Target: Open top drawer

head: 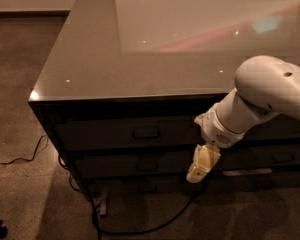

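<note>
The top drawer (115, 134) is a wide dark front just under the glossy cabinet top, and it stands closed. Its small rectangular pull handle (146, 132) sits at the centre of the front. My gripper (200, 168) hangs from the white arm (260, 101), pointing down in front of the second drawer (125, 164). It is to the right of the top drawer's handle and lower than it, not touching it.
The cabinet top (165, 39) is shiny and reflects light. A third drawer front (140, 188) lies near the floor. A black cable (140, 229) runs over the floor below the cabinet, and another cable (20, 159) lies at the left. More drawer fronts with handles (282, 157) sit to the right.
</note>
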